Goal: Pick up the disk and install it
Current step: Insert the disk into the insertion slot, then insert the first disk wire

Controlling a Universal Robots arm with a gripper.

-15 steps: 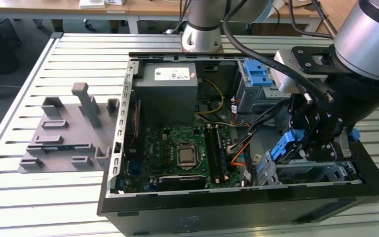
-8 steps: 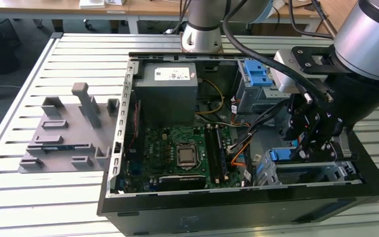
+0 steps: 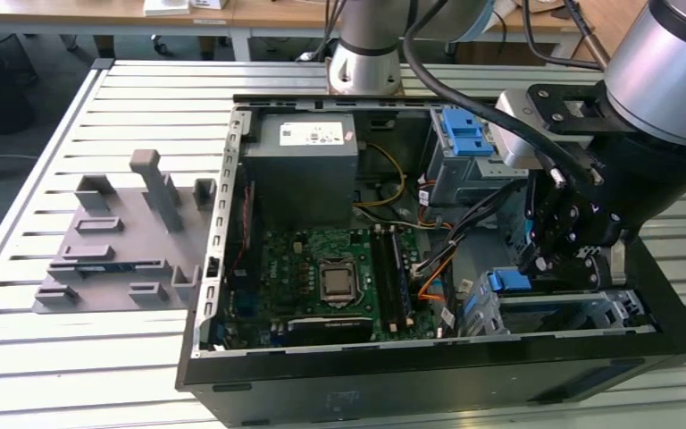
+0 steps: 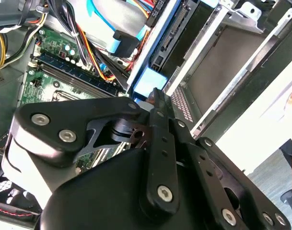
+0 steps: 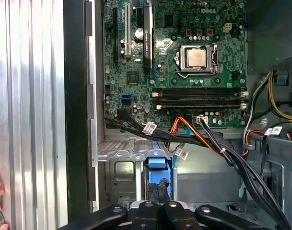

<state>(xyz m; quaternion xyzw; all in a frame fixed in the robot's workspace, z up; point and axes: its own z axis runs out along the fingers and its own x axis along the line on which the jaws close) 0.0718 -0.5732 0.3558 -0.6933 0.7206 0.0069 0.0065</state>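
Down at the corner of the open black computer case (image 3: 414, 393) toward the exterior view's lower right, the gripper (image 3: 564, 264) reached into a bare sheet-metal drive cage (image 3: 614, 308). The disk (image 3: 510, 281) sat within that cage, the glossy blue plastic end of its frame showing, seemingly lined up for seating. Black metal fingers (image 5: 151, 194) were drawn close together at that blue end; whether they pinched or merely pressed it, I could not tell. Alongside lay a green circuit board (image 3: 331, 268) and bundled cables (image 5: 217, 143).
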